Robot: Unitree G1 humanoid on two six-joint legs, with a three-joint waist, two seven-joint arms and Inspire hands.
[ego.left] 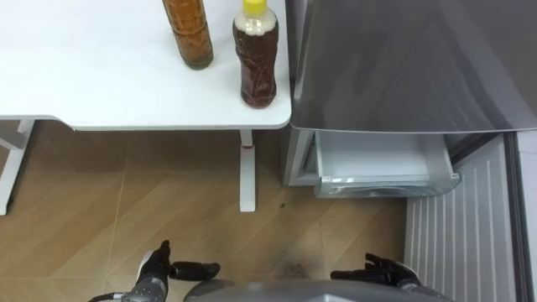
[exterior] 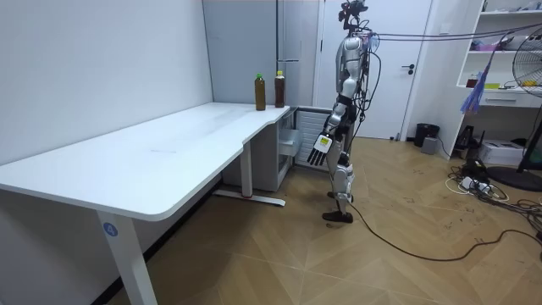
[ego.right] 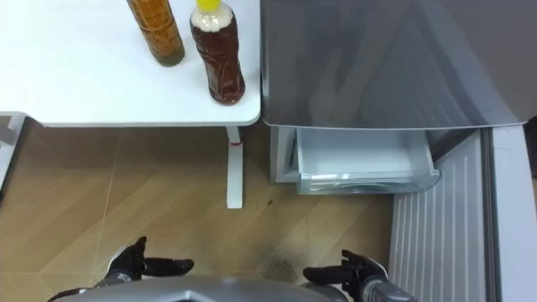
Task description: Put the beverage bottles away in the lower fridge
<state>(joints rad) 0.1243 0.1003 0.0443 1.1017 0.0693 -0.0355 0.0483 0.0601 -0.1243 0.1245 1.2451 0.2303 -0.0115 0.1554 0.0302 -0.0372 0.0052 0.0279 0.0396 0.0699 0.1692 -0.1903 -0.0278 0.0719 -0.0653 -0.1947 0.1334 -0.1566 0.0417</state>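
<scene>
Nothing is stowed yet: the yellow-capped bottle [ego.left: 256, 59] and amber bottle [ego.left: 190, 33] stand on the table [ego.left: 92, 84] at top, fridge drawer [ego.left: 382, 164] open centre-right, left hand [ego.left: 158, 270] and right hand [ego.left: 384, 270] empty at the bottom edge, fingers loosely apart.

The left bottle [ego.left: 190, 33] loses cap and neck to the picture's top edge

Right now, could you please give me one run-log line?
left hand: open, empty | right hand: open, empty | yellow-capped tea bottle, second tea bottle: upright on white table | fridge drawer: open
</scene>
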